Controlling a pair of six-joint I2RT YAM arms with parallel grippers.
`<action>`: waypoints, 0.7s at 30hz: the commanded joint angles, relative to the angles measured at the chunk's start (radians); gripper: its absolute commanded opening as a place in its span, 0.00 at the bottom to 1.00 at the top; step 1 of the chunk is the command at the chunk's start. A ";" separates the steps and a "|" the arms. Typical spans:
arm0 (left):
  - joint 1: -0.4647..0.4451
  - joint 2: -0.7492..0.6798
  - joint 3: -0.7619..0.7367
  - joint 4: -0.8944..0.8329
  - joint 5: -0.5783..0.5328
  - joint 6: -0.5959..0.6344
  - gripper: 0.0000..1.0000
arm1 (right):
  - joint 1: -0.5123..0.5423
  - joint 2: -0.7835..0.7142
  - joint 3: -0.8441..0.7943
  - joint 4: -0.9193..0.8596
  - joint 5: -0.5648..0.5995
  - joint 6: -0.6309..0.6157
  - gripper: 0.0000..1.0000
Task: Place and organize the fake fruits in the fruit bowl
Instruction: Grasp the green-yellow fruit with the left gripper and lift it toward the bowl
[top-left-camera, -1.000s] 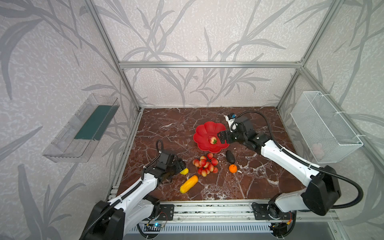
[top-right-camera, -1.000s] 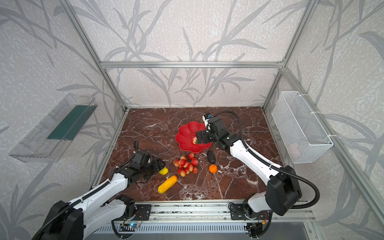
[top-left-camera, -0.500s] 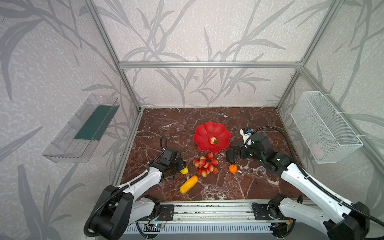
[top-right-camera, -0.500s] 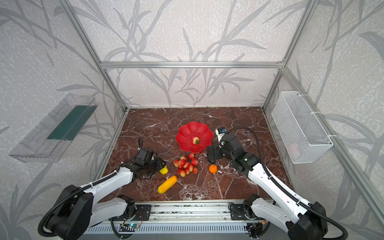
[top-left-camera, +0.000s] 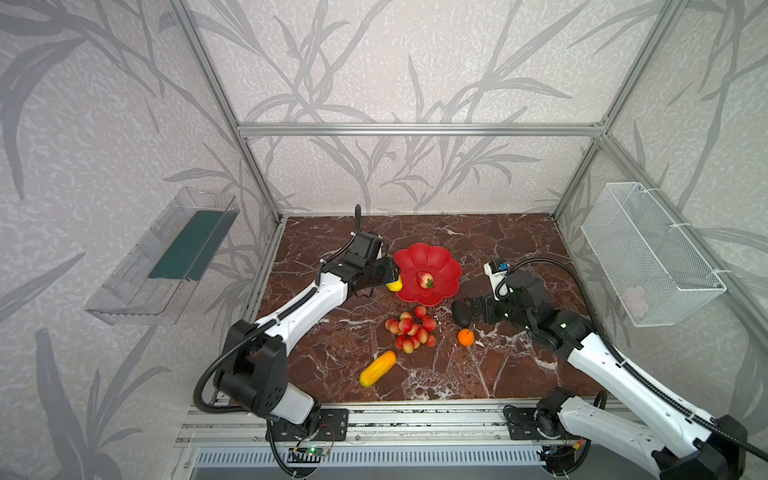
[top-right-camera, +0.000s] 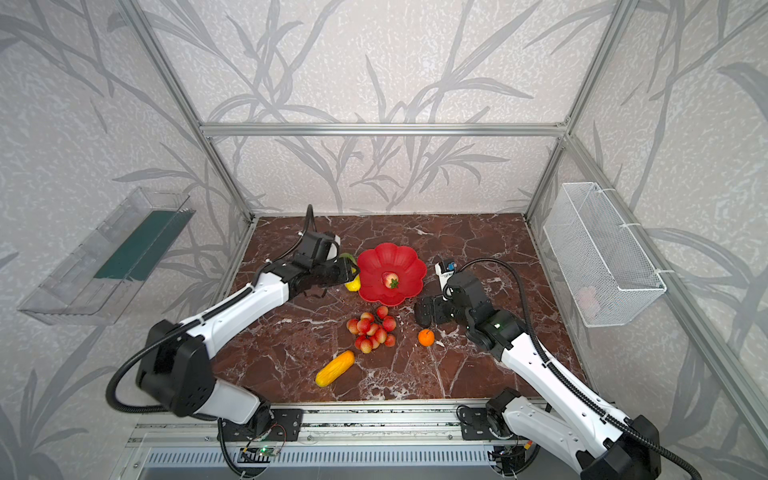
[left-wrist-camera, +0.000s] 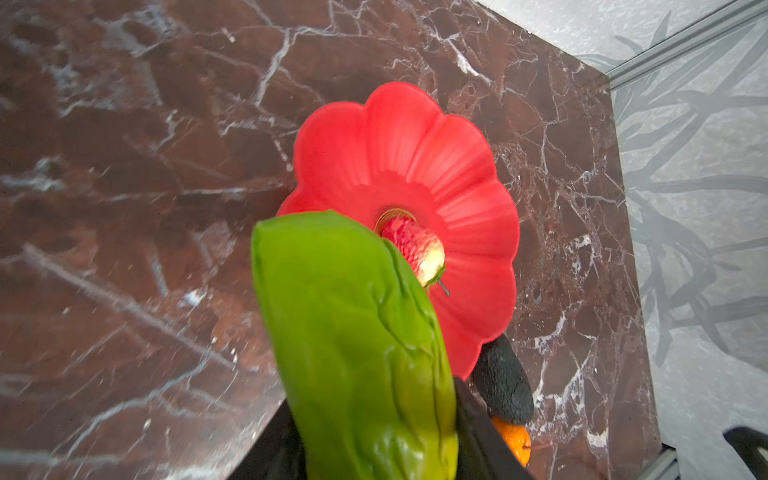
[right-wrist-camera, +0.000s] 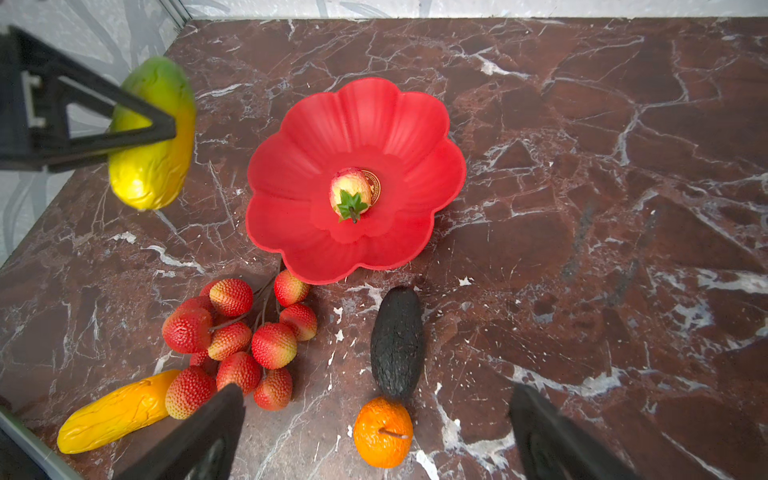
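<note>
1. On the marble bench (top-left-camera: 519, 249), the red fruit bowl (top-left-camera: 441, 261) sits near the middle.
2. Left gripper (top-left-camera: 391, 272), beside the bowl's rim, pinches the green-yellow fruit (top-left-camera: 395, 284) clear of the bench.
3. Right gripper (top-left-camera: 473, 309), jaws spread wide, sits just beside the avocado (top-left-camera: 459, 315).
4. Grape bunch (top-left-camera: 410, 330), yellow-orange fruit (top-left-camera: 378, 368) and orange (top-left-camera: 466, 337) lie outside the bowl.
5. Strawberry (top-left-camera: 424, 279) lies at the bowl's centre.
</note>
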 joint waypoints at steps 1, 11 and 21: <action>-0.031 0.143 0.118 -0.130 0.015 0.092 0.44 | -0.003 -0.044 -0.011 -0.041 0.001 -0.006 0.99; -0.078 0.427 0.373 -0.208 -0.012 0.088 0.41 | -0.007 -0.126 -0.032 -0.121 0.025 -0.007 0.99; -0.078 0.496 0.392 -0.209 -0.019 0.045 0.53 | -0.008 -0.101 -0.046 -0.109 0.031 -0.012 0.99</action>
